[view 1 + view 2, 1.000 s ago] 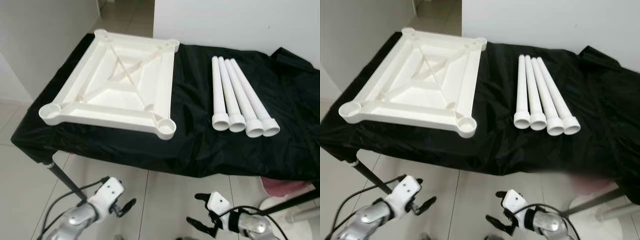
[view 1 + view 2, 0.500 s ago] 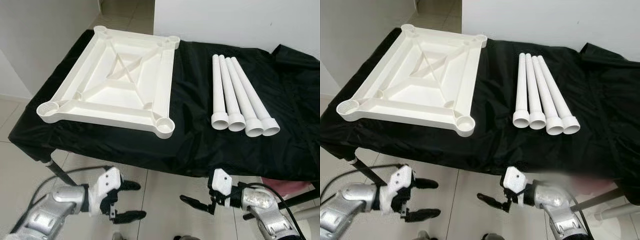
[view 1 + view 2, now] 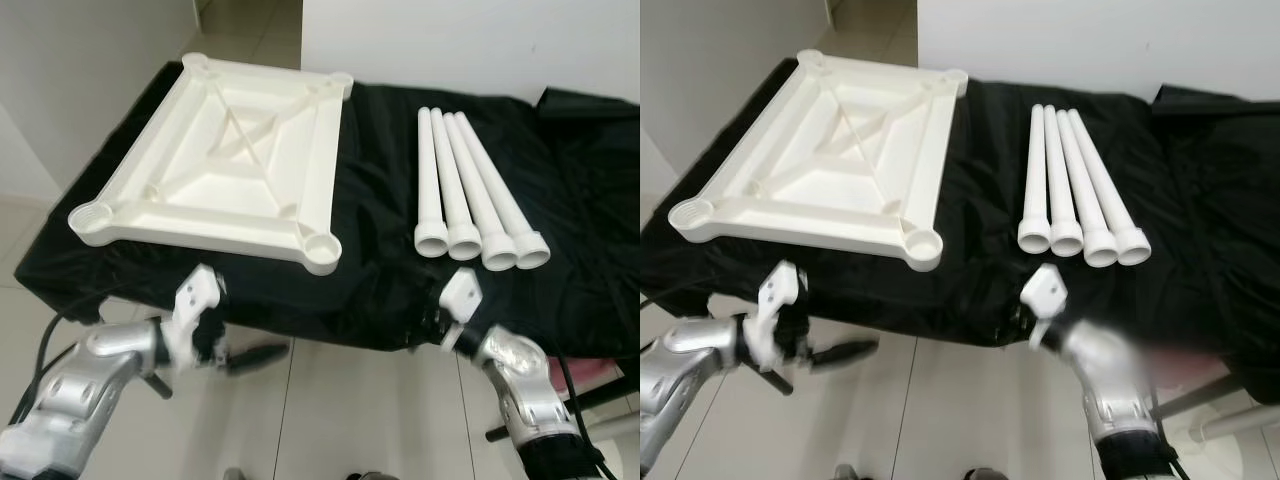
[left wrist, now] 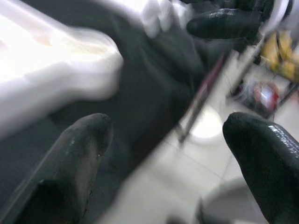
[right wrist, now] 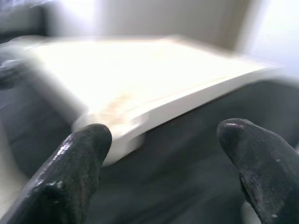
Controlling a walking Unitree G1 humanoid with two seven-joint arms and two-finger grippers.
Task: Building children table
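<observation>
A black cloth (image 3: 390, 270) is covering the table in front of me, with pale floor tiles (image 3: 330, 410) lying below its near edge and a white wall (image 3: 470, 40) standing behind. The white tabletop (image 3: 225, 165) is lying upside down toward the left edge; four white legs (image 3: 470, 195) are lying side by side to the right of it. I am holding my left gripper (image 4: 163, 140) and right gripper (image 5: 163, 140) just off the near edge, both with fingers spread and gripping nothing.

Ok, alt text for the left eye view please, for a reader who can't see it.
A white upside-down tabletop lies on a black cloth beside four white legs in a row. Both hands, left and right, hang empty at the cloth's near edge.
</observation>
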